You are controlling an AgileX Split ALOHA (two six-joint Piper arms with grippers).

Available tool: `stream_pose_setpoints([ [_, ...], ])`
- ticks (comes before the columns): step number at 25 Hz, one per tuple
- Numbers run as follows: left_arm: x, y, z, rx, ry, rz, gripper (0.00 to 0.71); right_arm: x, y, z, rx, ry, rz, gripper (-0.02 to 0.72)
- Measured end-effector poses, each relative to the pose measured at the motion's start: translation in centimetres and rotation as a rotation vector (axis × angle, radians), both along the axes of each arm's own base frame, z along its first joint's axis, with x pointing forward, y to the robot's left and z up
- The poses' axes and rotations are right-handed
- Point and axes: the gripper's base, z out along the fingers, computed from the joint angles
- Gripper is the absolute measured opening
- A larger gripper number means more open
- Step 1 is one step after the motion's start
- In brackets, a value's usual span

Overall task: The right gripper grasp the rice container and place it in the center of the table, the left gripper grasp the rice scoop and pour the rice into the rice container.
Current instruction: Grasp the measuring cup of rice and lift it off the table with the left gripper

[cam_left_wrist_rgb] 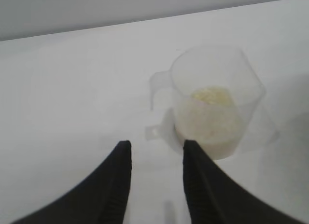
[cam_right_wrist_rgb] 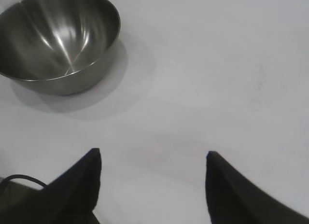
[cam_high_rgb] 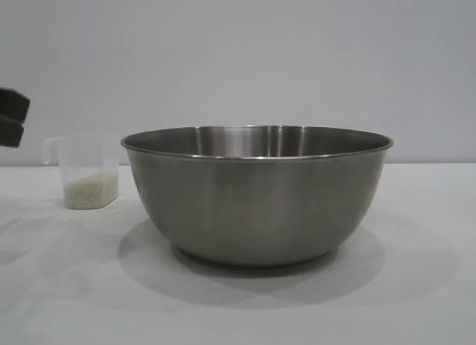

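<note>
The steel rice container [cam_high_rgb: 256, 192] stands empty in the middle of the white table [cam_high_rgb: 416, 285]; it also shows in the right wrist view [cam_right_wrist_rgb: 58, 40]. The clear rice scoop [cam_high_rgb: 88, 170] stands behind it to the left, with rice [cam_high_rgb: 91, 190] in its bottom. In the left wrist view the scoop [cam_left_wrist_rgb: 215, 101] and its rice [cam_left_wrist_rgb: 210, 96] lie just beyond my left gripper [cam_left_wrist_rgb: 155, 146], which is open and empty, its fingers near the scoop's handle [cam_left_wrist_rgb: 159, 84]. A bit of the left arm [cam_high_rgb: 13, 116] shows at the left edge. My right gripper [cam_right_wrist_rgb: 153, 154] is open, empty, away from the bowl.
A plain grey wall [cam_high_rgb: 297, 55] stands behind the table. The bowl casts a shadow [cam_high_rgb: 357, 274] on the tabletop in front of it.
</note>
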Motion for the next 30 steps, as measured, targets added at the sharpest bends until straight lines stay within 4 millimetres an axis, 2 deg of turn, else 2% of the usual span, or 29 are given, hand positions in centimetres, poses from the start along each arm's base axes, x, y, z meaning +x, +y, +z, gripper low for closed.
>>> stream_pose_setpoints([
  [5, -0.2, 0.0, -3.0, 0.018, 0.085, 0.002, 0.218, 0.0, 0.0, 0.0, 0.000, 0.000, 0.000, 0.433],
  [10, 1.2, -0.1, -4.3, 0.014, 0.096, 0.029, 0.218, 0.0, 0.0, 0.0, 0.001, -0.001, 0.000, 0.433],
  [18, 4.6, -0.6, -4.3, -0.013, 0.018, 0.080, 0.218, 0.0, 0.0, 0.0, 0.001, -0.001, 0.000, 0.433],
  [23, 5.6, -0.9, -4.6, -0.015, 0.002, 0.081, 0.218, 0.0, 0.0, 0.0, 0.001, -0.001, 0.000, 0.433],
  [30, 7.2, -1.3, -3.7, 0.007, -0.062, 0.069, 0.218, 0.0, 0.0, 0.0, 0.001, -0.001, 0.000, 0.433],
])
